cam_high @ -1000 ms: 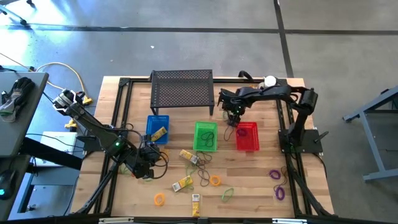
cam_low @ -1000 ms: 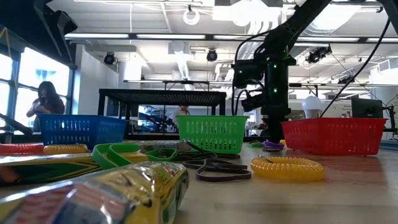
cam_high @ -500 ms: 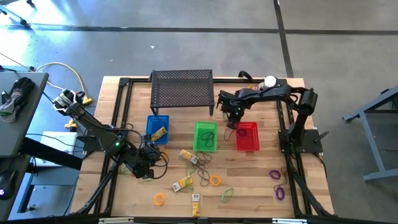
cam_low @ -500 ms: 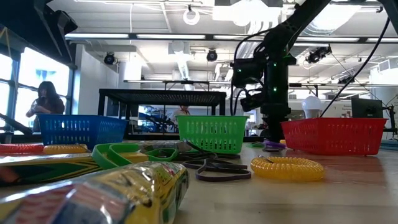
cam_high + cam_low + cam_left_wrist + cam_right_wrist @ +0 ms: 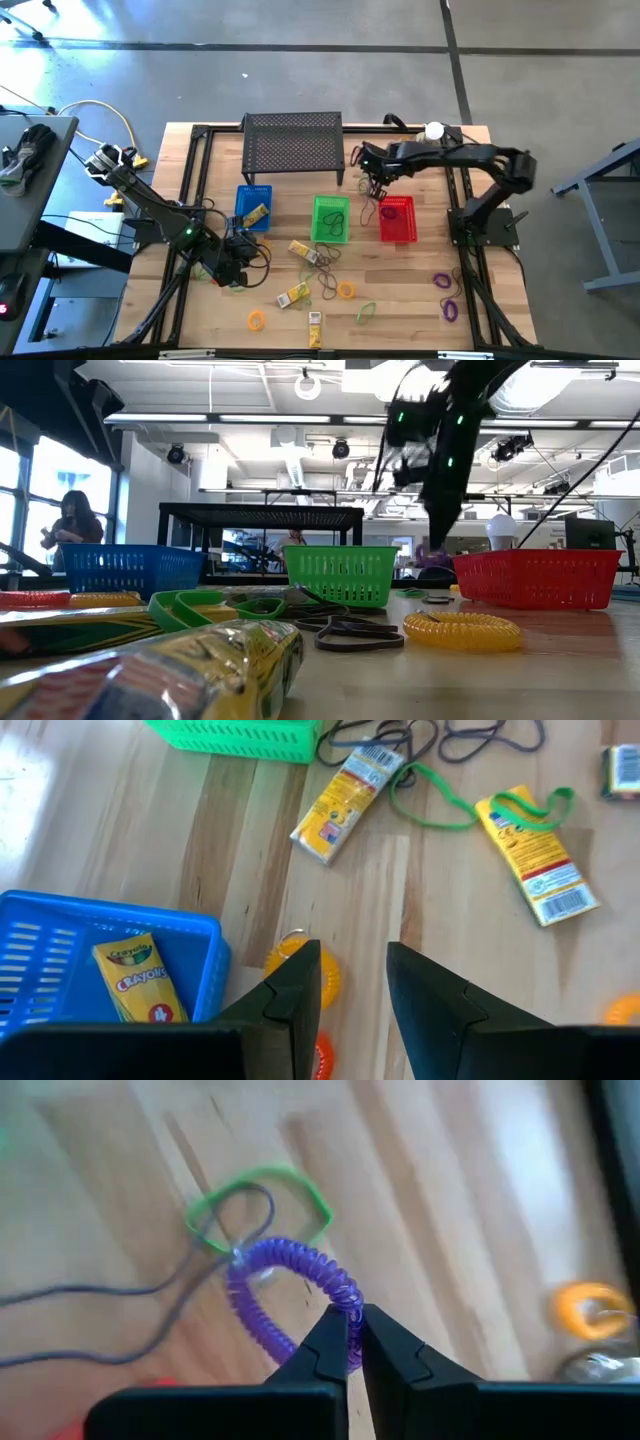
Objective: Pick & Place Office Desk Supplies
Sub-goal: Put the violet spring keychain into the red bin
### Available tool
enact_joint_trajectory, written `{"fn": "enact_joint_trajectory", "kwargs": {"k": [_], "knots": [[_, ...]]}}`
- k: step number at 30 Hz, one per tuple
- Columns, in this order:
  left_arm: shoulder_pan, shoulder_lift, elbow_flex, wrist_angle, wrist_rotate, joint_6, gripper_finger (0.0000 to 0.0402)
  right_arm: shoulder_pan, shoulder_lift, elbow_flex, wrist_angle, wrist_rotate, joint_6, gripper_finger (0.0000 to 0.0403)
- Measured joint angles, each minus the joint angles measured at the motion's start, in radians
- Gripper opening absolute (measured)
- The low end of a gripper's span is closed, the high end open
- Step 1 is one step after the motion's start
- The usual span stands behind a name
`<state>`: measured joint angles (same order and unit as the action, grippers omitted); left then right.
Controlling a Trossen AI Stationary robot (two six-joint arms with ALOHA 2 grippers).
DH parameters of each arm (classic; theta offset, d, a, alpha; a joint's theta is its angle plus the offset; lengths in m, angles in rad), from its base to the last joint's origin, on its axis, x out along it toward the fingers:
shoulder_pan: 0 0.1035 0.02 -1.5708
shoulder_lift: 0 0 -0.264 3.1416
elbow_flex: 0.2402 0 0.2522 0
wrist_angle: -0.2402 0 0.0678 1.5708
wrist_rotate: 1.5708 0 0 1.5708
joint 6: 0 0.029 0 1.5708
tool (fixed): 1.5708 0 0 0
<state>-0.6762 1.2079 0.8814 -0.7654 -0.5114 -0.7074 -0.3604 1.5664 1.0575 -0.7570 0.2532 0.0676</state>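
Note:
My right gripper [image 5: 352,1342] is shut on a purple coil loop [image 5: 262,1312]. It stands above the table between the green basket [image 5: 330,218] and the red basket [image 5: 397,218]. A green loop [image 5: 265,1205] and thin dark loops lie on the wood below it. My left gripper [image 5: 352,982] hangs open above bare wood by the blue basket [image 5: 60,920]. An orange coil [image 5: 325,975] lies just beside one of its fingers. Yellow crayon boxes [image 5: 345,795] and more loops lie scattered on the table's near half. My right gripper pinches one turn of the purple coil's ring [image 5: 340,1295] between its two fingertips. The fingers come from above, pointing steeply down. The coil hangs below them in a curve. Whether its lower end still touches the table, I cannot tell.
A black mesh shelf [image 5: 293,145] stands at the far middle. A silver cup with a white ball [image 5: 433,130] is at the far right. The blue basket holds a crayon box [image 5: 130,985]. Purple loops [image 5: 447,295] lie at the near right.
My right gripper has risen from the table between the green and red baskets and has tipped a little. The purple coil has come up off the wood with it.

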Motion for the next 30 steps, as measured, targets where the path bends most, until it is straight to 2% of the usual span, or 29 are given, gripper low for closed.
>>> {"fn": "enact_joint_trajectory", "kwargs": {"k": [3, 7, 10, 13, 15, 20, 26, 30], "knots": [[0.0, 0.0, -0.014, 0.008, 0.001, -0.001, 0.011, 0.063, -0.106, 0.003, -0.018, 0.014, 0.066, 0.0005], [0.0, 0.0, -0.027, 0.013, 0.001, -0.004, 0.011, 0.203, -0.226, 0.003, -0.072, -0.008, 0.201, 0.0005], [0.0, 0.0, -0.027, 0.018, 0.001, -0.004, 0.011, 0.314, -0.296, 0.003, -0.182, -0.013, 0.372, 0.0005], [0.0, 0.0, -0.027, 0.03, 0.001, 0.003, 0.011, 0.418, -0.325, 0.004, -0.306, -0.021, 0.612, 0.0005], [0.0, 0.0, -0.027, 0.038, 0.001, 0.01, 0.011, 0.484, -0.327, 0.004, -0.362, -0.02, 0.742, 0.0005], [0.0, 0.0, -0.027, 0.069, 0.001, 0.03, 0.011, 0.589, -0.281, 0.004, -0.363, 0.016, 0.922, 0.0005], [-0.001, 0.0, -0.027, 0.102, 0.003, 0.046, 0.011, 0.59, -0.158, 0.004, -0.44, 0.045, 1.067, 0.0005], [-0.009, 0.0, -0.027, 0.102, 0.017, 0.037, 0.011, 0.554, -0.079, 0.004, -0.43, -0.007, 1.03, 0.0006]]}}
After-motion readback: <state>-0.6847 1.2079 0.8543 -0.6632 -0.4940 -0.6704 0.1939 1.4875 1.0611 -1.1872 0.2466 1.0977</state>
